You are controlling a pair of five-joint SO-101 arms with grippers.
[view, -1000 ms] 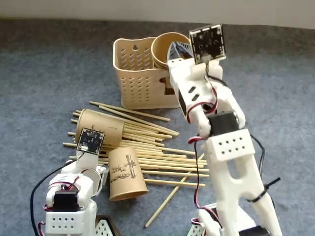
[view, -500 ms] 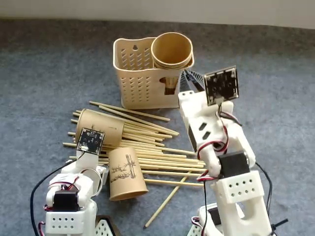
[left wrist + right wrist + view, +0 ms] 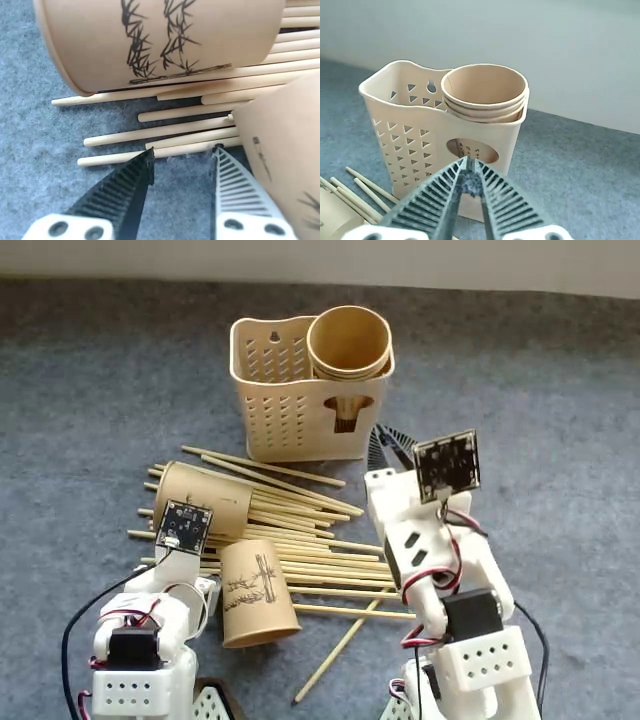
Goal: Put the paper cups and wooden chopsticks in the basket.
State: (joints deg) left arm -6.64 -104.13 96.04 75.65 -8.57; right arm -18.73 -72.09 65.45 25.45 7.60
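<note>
Centrally, toward the top, the basket (image 3: 285, 405) holds stacked paper cups (image 3: 348, 340). Just below it the right gripper (image 3: 385, 445) is clenched on nothing, and the left gripper (image 3: 183, 150) hangs released over wooden chopsticks (image 3: 165, 131).

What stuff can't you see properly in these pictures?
Bottom of the beige perforated plastic basket: high view, hidden by its walls and the stacked brown paper cups.
Number of pale wooden chopsticks: high view, two printed paper cups cover part of the pile.
One printed cup: left wrist view, cut off by the edge.
</note>
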